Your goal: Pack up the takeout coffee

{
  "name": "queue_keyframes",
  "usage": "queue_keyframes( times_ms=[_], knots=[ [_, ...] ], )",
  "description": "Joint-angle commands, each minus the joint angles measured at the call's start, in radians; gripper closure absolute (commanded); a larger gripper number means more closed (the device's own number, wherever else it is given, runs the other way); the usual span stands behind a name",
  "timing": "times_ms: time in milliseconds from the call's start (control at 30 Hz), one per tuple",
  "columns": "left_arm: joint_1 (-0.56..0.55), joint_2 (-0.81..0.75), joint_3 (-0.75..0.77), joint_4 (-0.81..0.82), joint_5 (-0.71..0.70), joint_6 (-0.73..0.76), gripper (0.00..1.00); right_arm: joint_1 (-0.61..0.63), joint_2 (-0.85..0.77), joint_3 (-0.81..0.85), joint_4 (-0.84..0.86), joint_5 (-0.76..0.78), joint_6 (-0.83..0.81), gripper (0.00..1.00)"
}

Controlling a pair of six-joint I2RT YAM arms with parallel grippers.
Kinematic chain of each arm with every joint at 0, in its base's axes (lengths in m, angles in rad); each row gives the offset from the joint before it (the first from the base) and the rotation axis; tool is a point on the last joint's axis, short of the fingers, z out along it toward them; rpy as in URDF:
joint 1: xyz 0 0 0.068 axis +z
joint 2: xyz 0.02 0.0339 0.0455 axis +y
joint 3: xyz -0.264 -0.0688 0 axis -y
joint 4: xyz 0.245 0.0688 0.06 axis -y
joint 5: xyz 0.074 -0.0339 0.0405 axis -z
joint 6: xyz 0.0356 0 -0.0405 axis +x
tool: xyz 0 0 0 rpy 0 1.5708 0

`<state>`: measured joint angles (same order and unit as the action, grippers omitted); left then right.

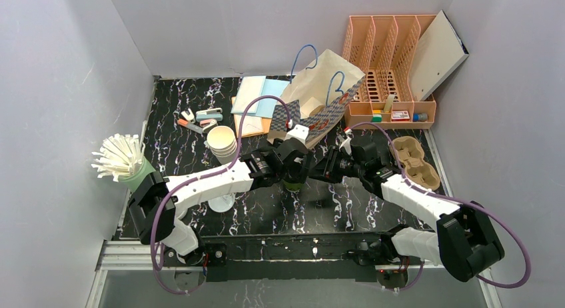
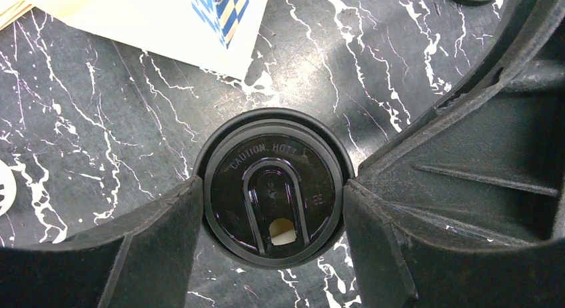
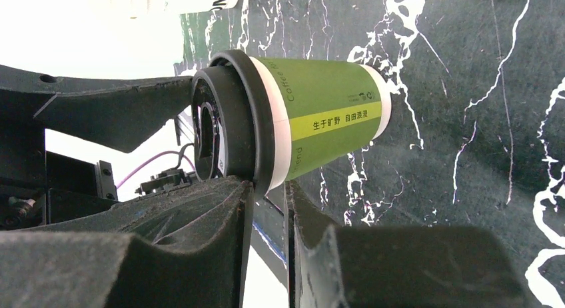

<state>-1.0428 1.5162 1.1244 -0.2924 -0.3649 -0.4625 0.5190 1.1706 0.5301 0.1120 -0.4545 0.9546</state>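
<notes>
The takeout coffee [image 1: 293,184] stands upright on the black marble table between both arms. It is a dark green cup [image 3: 326,115] with a lime band, capped by a black lid [image 2: 273,155] marked "caution hot". My left gripper [image 2: 272,196] reaches down from above, its two fingers pressed against opposite sides of the lid. In the top view it [image 1: 294,167] covers most of the cup. My right gripper [image 3: 270,188] comes in from the right side [image 1: 320,171]. Its jaws are nearly together, with the lid's rim just beside the fingertips.
A paper bag [image 1: 320,95] with blue handles lies tipped just behind the cup. Stacked cream cups [image 1: 223,143] and a straw holder [image 1: 126,163] stand to the left. A pulp cup carrier [image 1: 416,163] and an orange organiser [image 1: 393,61] are to the right.
</notes>
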Motion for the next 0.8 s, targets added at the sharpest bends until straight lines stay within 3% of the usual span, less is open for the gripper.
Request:
queue_keyframes(
  times_ms=[0, 767],
  knots=[
    [-0.005, 0.018, -0.031, -0.033, 0.052, -0.025, 0.61, 0.002, 0.039, -0.007, -0.168, 0.09, -0.019, 0.7],
    [-0.005, 0.056, -0.08, -0.051, 0.035, -0.015, 0.62, 0.004, 0.154, -0.101, -0.049, 0.075, -0.008, 0.75]
  ],
)
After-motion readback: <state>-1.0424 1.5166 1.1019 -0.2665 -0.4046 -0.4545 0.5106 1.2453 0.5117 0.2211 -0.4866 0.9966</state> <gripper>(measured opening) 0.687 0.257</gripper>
